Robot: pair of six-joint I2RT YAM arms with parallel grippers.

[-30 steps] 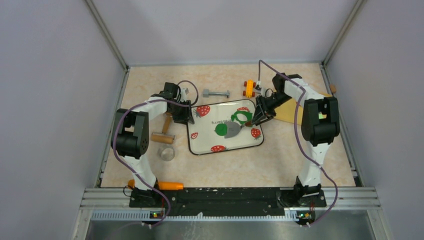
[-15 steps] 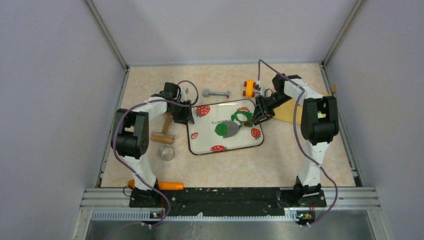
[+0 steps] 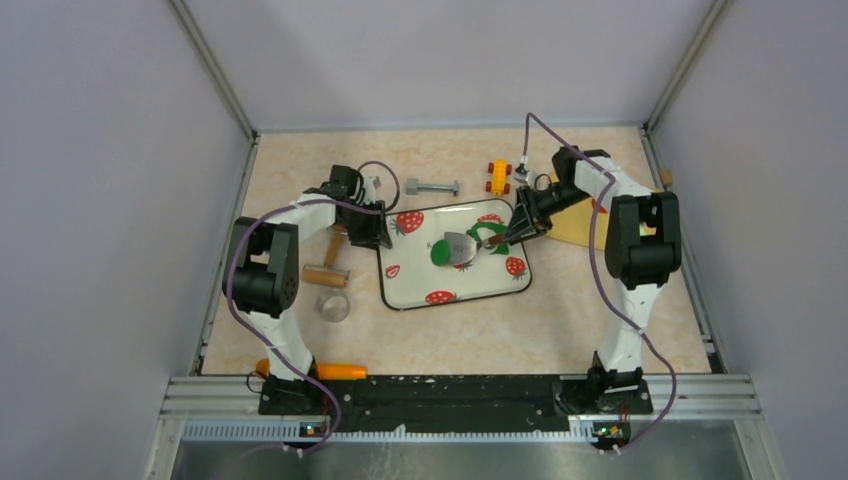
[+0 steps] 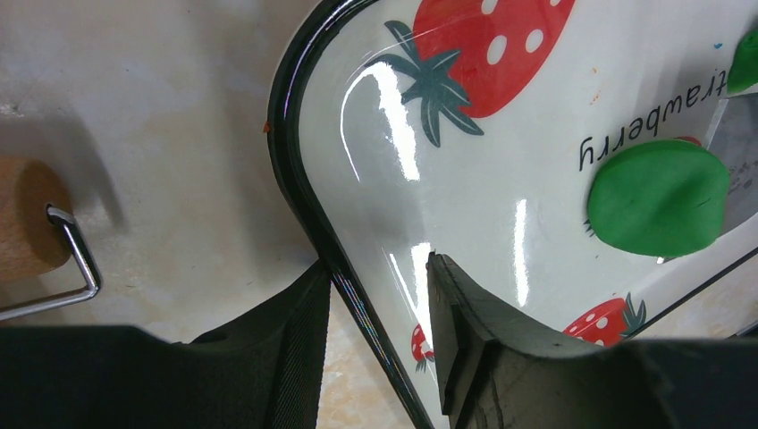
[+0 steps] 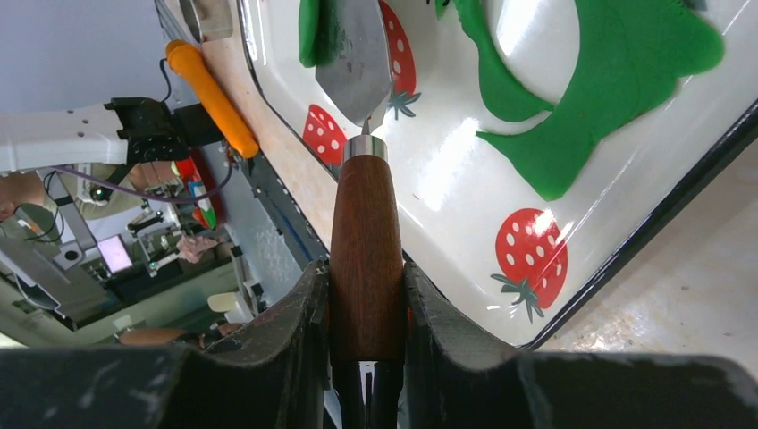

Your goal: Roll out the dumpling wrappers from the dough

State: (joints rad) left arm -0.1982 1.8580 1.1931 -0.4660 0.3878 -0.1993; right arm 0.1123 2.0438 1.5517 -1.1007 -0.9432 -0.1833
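Note:
A white strawberry-print tray [image 3: 410, 290] lies mid-table. On it are a dark green dough sheet with a round hole [image 3: 484, 235] and a small green round wrapper [image 3: 438, 256]. My right gripper [image 3: 512, 230] is shut on the brown wooden handle [image 5: 365, 250] of a metal spatula. Its grey blade [image 5: 357, 63] lies against the wrapper's edge [image 5: 315, 31], and the dough sheet [image 5: 626, 71] is to its right. My left gripper [image 4: 377, 299] straddles the tray's black left rim [image 4: 295, 179], part open. The wrapper [image 4: 657, 198] shows to the right in the left wrist view.
A wooden rolling pin [image 3: 325, 275] and a clear round cutter [image 3: 334, 306] lie left of the tray. An orange-handled tool [image 3: 338, 371] lies by the left arm's base. A grey bolt [image 3: 432, 186] and an orange toy [image 3: 496, 177] lie behind the tray. A tan board [image 3: 578, 222] lies under the right arm.
The spatula blade has moved a little away from me and to the left over the wrapper. The right gripper has shifted slightly right. The left gripper has stayed on the rim.

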